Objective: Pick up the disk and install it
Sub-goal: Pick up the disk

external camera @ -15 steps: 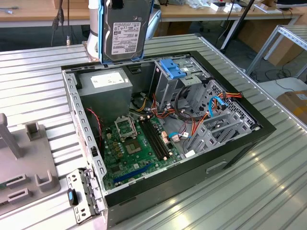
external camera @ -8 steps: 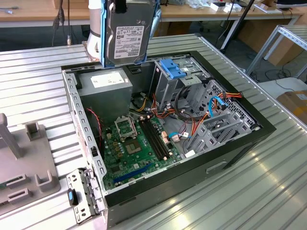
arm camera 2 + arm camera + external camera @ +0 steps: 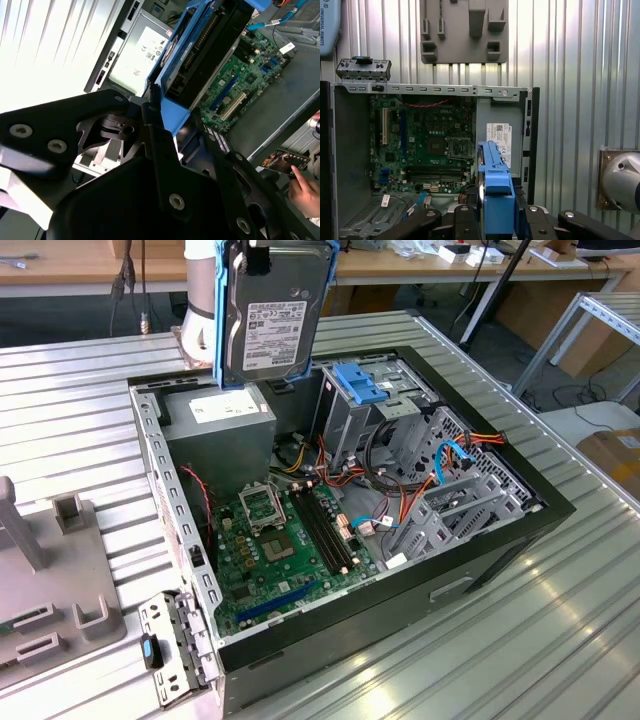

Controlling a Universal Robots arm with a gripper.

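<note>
Gripping disk (image 3: 272, 315), claw (image 3: 497, 222) above open case (image 3: 480, 575).

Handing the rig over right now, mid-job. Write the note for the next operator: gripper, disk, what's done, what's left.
Gripper: jaws shut on the disk, clamping its blue bracket.
Disk: held on edge in the air above the open computer case, roughly over the power supply.
Done: pickup.
Left: install; the disk is not in the case yet.
Caution: a person's hand is just outside the case wall in the second wrist view.
</note>
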